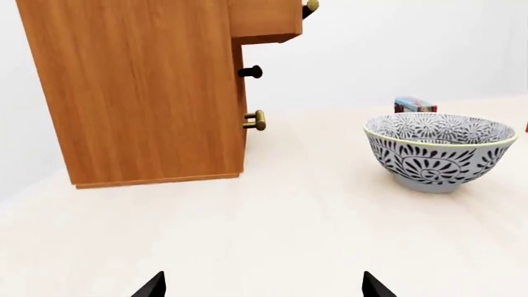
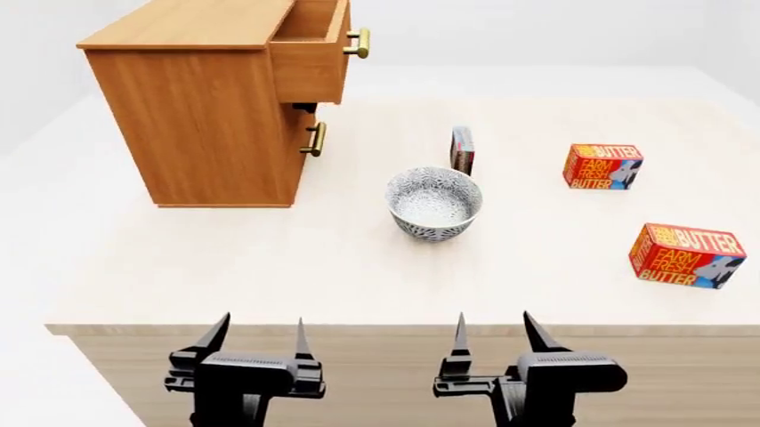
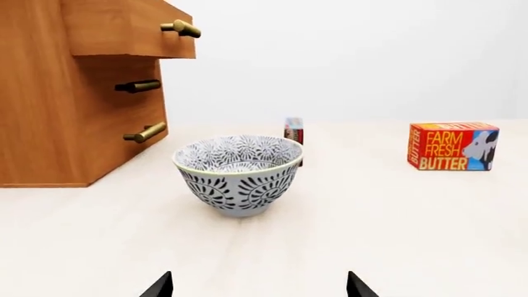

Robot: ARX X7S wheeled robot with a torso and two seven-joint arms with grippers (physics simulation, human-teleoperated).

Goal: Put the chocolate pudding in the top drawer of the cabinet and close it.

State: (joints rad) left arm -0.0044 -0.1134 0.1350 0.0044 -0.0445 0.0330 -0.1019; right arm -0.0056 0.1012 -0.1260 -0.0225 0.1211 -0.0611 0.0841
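Chocolate pudding (image 2: 462,149) upright behind bowl (image 2: 435,204), tools apart

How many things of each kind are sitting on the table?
Butter boxes: 2
Chocolate pudding box: 1
Patterned bowl: 1
Wooden cabinet: 1
Total: 5

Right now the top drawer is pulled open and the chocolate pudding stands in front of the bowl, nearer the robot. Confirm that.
Not quite: the top drawer is open, but the chocolate pudding stands behind the bowl, on its far side from the robot, as the head view shows.
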